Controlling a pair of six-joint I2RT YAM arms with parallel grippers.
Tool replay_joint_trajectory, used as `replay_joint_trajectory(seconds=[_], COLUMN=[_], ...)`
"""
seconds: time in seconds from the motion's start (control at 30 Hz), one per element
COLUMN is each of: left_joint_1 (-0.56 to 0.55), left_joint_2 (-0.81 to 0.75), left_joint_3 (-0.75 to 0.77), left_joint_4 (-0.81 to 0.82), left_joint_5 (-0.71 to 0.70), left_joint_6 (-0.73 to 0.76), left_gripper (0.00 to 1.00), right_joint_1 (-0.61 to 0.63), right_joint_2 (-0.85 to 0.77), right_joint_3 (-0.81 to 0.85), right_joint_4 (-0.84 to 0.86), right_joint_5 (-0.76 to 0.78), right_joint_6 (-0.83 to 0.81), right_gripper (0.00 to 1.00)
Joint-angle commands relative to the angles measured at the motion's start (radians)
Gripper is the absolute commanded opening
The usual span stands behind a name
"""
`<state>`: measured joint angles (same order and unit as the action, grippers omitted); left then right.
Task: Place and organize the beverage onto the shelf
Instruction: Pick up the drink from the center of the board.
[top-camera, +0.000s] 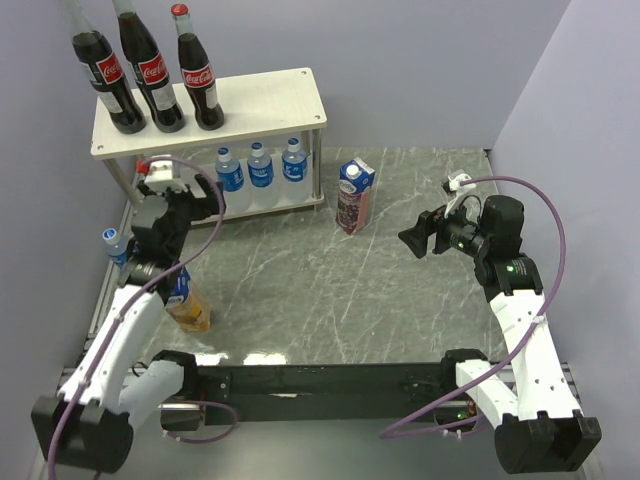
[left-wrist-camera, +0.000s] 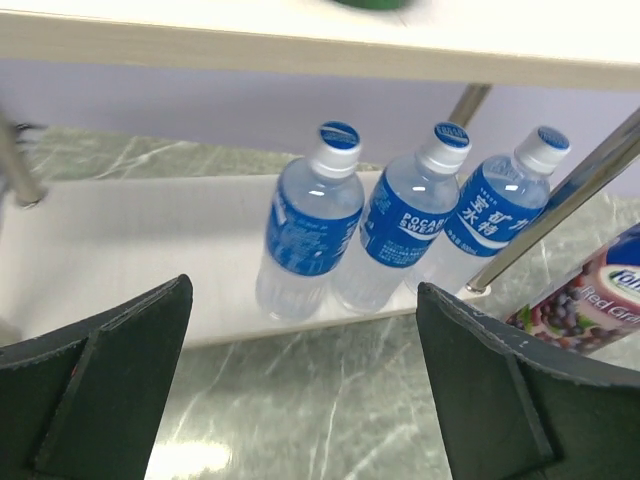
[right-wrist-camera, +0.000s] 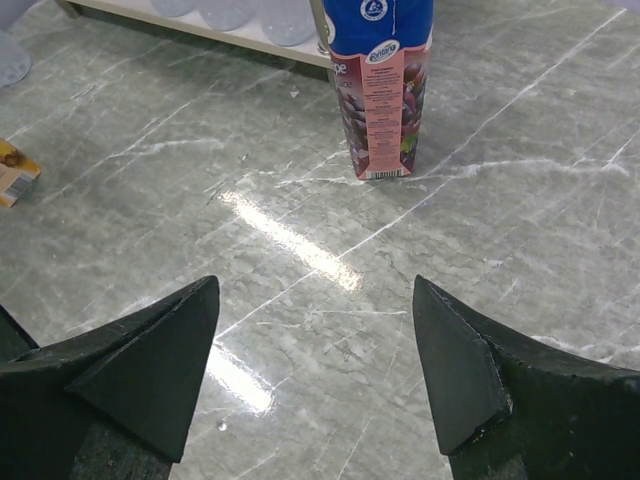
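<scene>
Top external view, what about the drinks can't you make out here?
Fourth water bottle: top view, mostly behind the left arm.
Yellow carton: top view, upper part under that arm; right wrist view, only a corner at the left edge.
Leftmost cola bottle and middle cola bottle: top view, caps cut off by the upper edge.
</scene>
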<state>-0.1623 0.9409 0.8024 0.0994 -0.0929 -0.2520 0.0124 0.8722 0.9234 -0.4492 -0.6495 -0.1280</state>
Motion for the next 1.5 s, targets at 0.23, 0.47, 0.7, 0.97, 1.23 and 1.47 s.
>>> replay_joint_trajectory(seconds=[0.23,0.47,0.7,0.97,1.23,1.47], left_joint_1=[0.017,0.145,0.342,0.432,0.51,0.515], left_joint_2=[-0.323,-0.301,-0.252,-0.104,0.044,0.15], left_joint_3=[0.014,0.003,0.007,0.011,0.021,0.066], left_joint_4=[-0.361,-0.475,-0.484,-0.466,-0.382,-0.349], left_joint_5=[-0.341,-0.404,-0.378,-0.489,-0.429,-0.43], left_joint_6=[-0.139,-0.271,-0.325,-0.362,-0.316,-0.28], left_gripper=[1.0,1.0,0.99,0.95,0.85,0.7], right_joint_1=[-0.008,-0.009,-0.008,-0.009,-0.008,-0.008], right_joint_2=[-0.038,-0.032,-0.032,-0.032,-0.035,-0.036], right_joint_3=[0.0,0.003,0.003,0.005,0.005,0.006], right_joint_4=[0.03,0.027,0.024,0.026,0.023,0.021], right_joint_5=[-0.05,-0.07,-0.076,-0.081,-0.082,-0.084], right_joint_6=[0.002,0.007,0.008,0.01,0.008,0.008], right_gripper=[0.84,0.84,0.84,0.84,0.84,0.84])
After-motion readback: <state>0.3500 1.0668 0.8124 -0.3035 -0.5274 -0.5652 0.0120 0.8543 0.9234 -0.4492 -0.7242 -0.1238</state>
